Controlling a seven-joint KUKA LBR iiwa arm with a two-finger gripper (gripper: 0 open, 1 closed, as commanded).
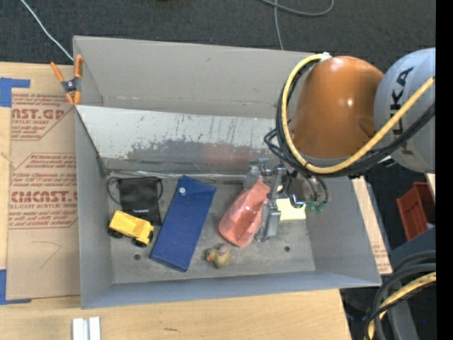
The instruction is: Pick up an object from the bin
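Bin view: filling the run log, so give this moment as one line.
gripper: down in bin, right side | next to: pink thing, pale block | left: blue pad, yellow truck

In the bin (90, 211), the toy truck (130, 227) sat at the far left, just in front of the soft pouch (139, 195), and the flat rectangular case (184, 222) lay aslant just to their right. Further right lay the crumpled plastic packet (243, 217), with a small figurine (219, 256) near its front end. The gripper (272, 214) stood against the packet's right side, a small block (291, 211) just beside it.
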